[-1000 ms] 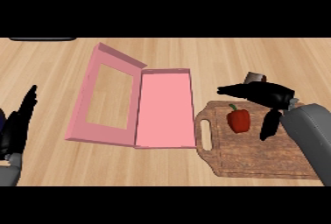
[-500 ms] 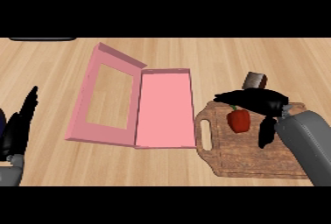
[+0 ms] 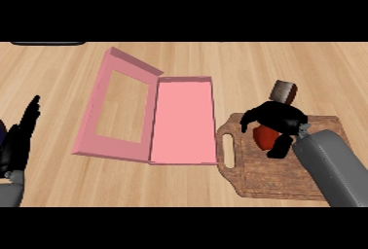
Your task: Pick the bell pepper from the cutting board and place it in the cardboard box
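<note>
While the red pepper (image 3: 266,137) sits on the wooden cutting board (image 3: 277,180) at the frame's lower right, my right hand (image 3: 277,116) covers it from above, fingers curled round it. Just left lies the open pink box (image 3: 183,119), lid flung toward upper left. My left hand (image 3: 20,138) rests at the left edge, fingers straight.

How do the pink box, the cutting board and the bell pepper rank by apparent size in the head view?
1. Pink box, largest.
2. Cutting board, partly hidden by the arm.
3. Bell pepper, smallest, mostly covered by the right hand.
</note>
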Motion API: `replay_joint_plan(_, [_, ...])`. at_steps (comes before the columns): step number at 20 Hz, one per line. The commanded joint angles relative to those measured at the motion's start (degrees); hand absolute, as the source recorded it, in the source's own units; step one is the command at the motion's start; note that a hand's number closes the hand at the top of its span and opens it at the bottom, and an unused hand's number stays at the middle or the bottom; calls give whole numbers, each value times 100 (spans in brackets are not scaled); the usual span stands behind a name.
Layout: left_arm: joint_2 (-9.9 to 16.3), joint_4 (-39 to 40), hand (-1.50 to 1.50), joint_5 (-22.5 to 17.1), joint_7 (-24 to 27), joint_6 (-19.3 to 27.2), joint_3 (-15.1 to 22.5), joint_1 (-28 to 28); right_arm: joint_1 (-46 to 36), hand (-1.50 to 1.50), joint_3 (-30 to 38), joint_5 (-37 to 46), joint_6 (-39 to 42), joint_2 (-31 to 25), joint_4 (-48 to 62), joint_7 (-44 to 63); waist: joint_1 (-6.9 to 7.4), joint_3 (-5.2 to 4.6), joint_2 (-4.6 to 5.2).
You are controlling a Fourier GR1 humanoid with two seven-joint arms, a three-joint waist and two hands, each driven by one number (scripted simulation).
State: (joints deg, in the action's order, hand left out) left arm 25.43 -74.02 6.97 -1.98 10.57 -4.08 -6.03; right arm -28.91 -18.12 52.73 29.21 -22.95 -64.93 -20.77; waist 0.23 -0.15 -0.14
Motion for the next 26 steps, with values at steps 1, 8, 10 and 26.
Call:
replay_joint_plan(1, [87, -313, 0, 46, -383, -156, -27, -34, -270, 150, 169, 316, -786, 162, 530, -240, 45, 20, 24])
replay_joint_plan(8, [85, -192, 0, 20, -295, -354, -166, -131, -243, 150, 494, 547, -1723, 249, 460, -380, 12, 18, 15])
replay_joint_plan(10, [-158, -221, 0, 145, -298, -147, -96, -53, -541, 150, 657, 520, -1692, 178, 514, -546, 15, 17, 19])
replay_joint_plan(26, [-189, -180, 0, 276, -157, -167, -70, -172, -3042, 150, 2229, -754, -2082, -798, 3161, -4196, 174, 22, 66])
